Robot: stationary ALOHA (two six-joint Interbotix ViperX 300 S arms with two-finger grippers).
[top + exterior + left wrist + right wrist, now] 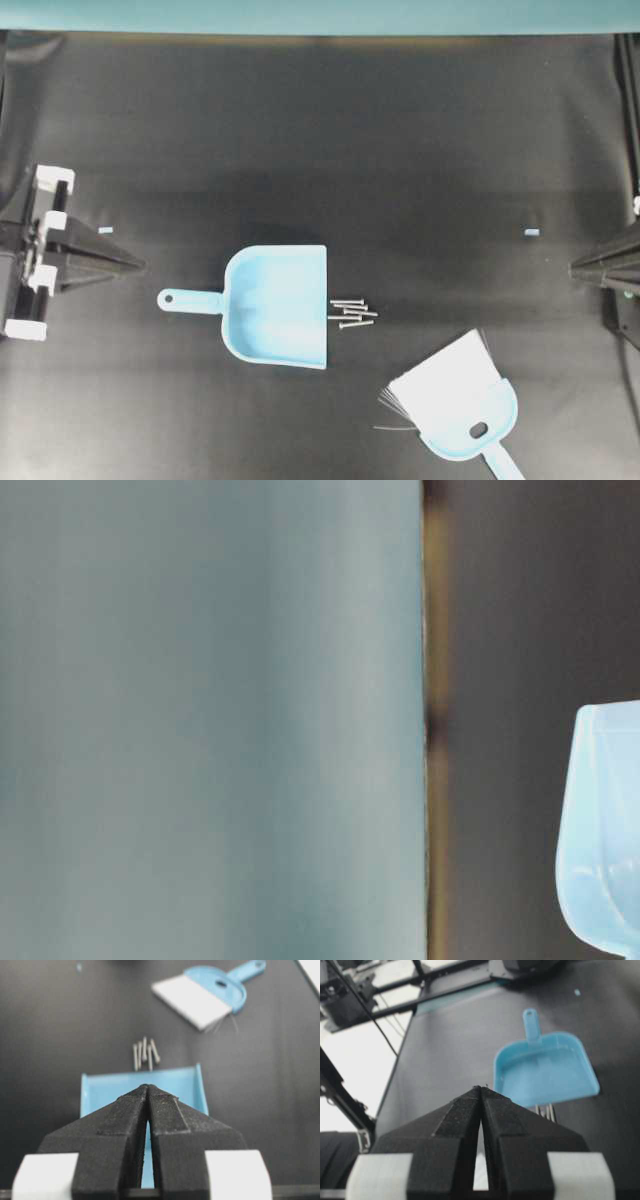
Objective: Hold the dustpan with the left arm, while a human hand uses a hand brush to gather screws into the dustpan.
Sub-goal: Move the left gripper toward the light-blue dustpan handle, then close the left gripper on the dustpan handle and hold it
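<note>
In the overhead view we find the dustpan (280,305) a little below the middle of the frame, its long axis lying left to right: the short handle points left toward our left gripper (135,266), the flat mouth opens right onto the screws (352,313) lying just beside its edge. Our left gripper, jaws pressed together and holding nothing, sits at the left edge, apart from the handle and slightly above its line. The right gripper (481,1089), likewise closed and empty, waits at the far right edge, much farther off. The hand brush (460,400) rests at lower right, and no human hand shows yet.
</note>
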